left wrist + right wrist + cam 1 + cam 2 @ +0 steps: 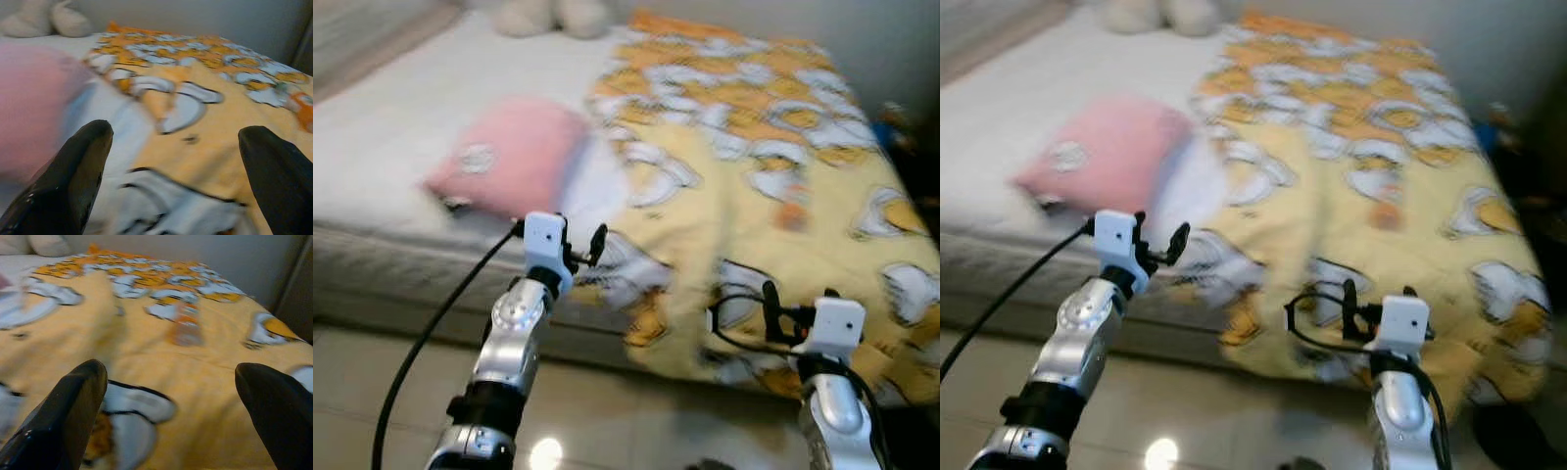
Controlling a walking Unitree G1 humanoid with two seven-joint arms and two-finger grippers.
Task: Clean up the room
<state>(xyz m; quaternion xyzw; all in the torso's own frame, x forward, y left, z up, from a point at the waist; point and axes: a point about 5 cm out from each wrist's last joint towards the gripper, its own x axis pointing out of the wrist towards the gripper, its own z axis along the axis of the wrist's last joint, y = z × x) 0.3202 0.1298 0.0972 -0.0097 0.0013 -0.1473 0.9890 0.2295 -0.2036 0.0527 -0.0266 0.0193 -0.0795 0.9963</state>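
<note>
A yellow blanket (764,186) with white and orange patterns covers the right half of the bed and hangs over its near edge. A pink pillow (509,157) lies on the white sheet (401,117) to the left of it. My left gripper (579,247) is raised at the bed's near edge, just below the pillow, open and holding nothing. My right gripper (795,302) hovers open over the blanket's hanging part. In the left wrist view the pink pillow (34,103) and blanket (215,112) lie ahead of the fingers (73,171). A small orange object (186,328) rests on the blanket.
A cream plush toy (553,15) sits at the bed's far end by the wall. Dark objects (901,132) stand beside the bed on the right. Beige tiled floor (607,411) lies between me and the bed. A black cable (440,323) trails from my left arm.
</note>
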